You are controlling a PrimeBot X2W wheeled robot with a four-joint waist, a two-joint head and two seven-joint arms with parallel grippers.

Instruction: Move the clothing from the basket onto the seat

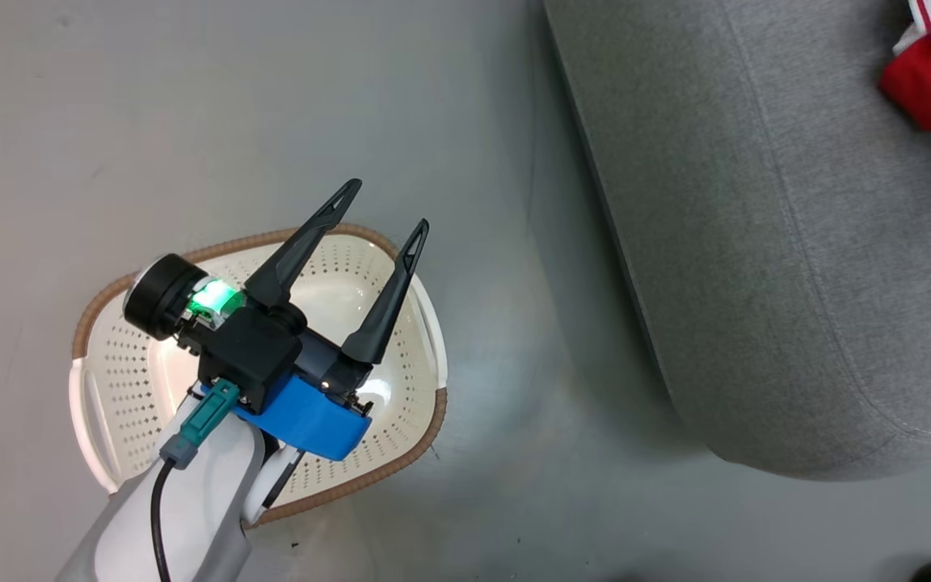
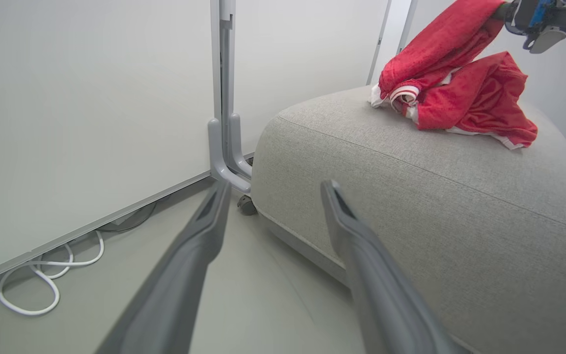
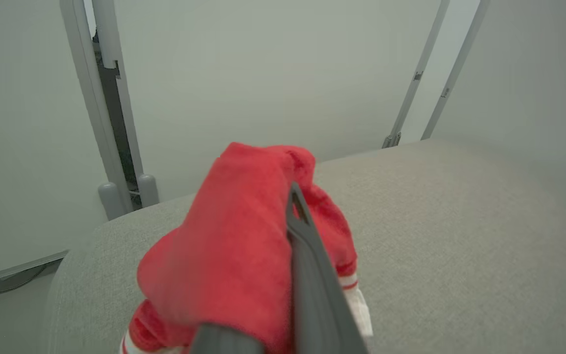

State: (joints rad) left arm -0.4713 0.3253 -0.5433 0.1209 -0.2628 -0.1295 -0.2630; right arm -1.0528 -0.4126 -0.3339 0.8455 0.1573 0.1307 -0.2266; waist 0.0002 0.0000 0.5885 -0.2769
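The left gripper (image 1: 387,205) hangs, fingers apart, above the basket (image 1: 122,380) on the floor (image 1: 191,121), while the right gripper (image 3: 285,214) grips 1 end of the red clothing (image 2: 465,93) heaped on the grey seat (image 2: 435,196).

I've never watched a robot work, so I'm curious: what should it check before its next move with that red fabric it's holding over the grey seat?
1. Right gripper's hold on the bright red soft fabric clothing: ok, shut on it.
2. Held clothing above the large rounded grey fabric seat: ok.
3. Room to set it down: ok, bare seat beside the clothing lying there.
4. Cream-white perforated plastic basket with brown woven rim emptied: cannot tell; the left arm hides part.
5. Left gripper open and empty: ok, above the basket.
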